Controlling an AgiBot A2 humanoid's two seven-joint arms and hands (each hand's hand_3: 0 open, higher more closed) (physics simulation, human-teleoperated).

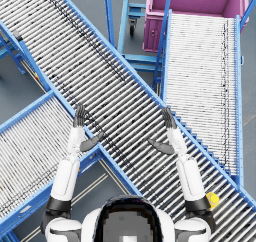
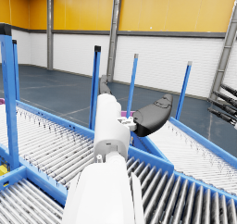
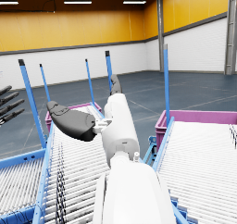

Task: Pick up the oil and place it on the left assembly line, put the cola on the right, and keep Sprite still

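**Both hands empty, no bottles clearly in view**

Nearest you, at lower right by the right elbow, a small yellow object (image 1: pixel 212 200) sits on the centre conveyor (image 1: pixel 115 96). You can't tell if it's the oil. Cola and Sprite aren't visible. Further up, your left hand (image 1: pixel 80 123) and right hand (image 1: pixel 169 122) hover over the rollers, fingers spread, holding nothing, probably poised for arrivals. Beyond lie the left line (image 1: pixel 30 141), right line (image 1: pixel 200 76) and pink bin (image 1: pixel 200 1).

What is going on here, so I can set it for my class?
The simulated humanoid holds nothing. Its dark left hand and dark right hand hover open over the long blue-framed roller conveyor. A small rounded yellow object lies on the rollers beside its right arm; what it is is unclear.
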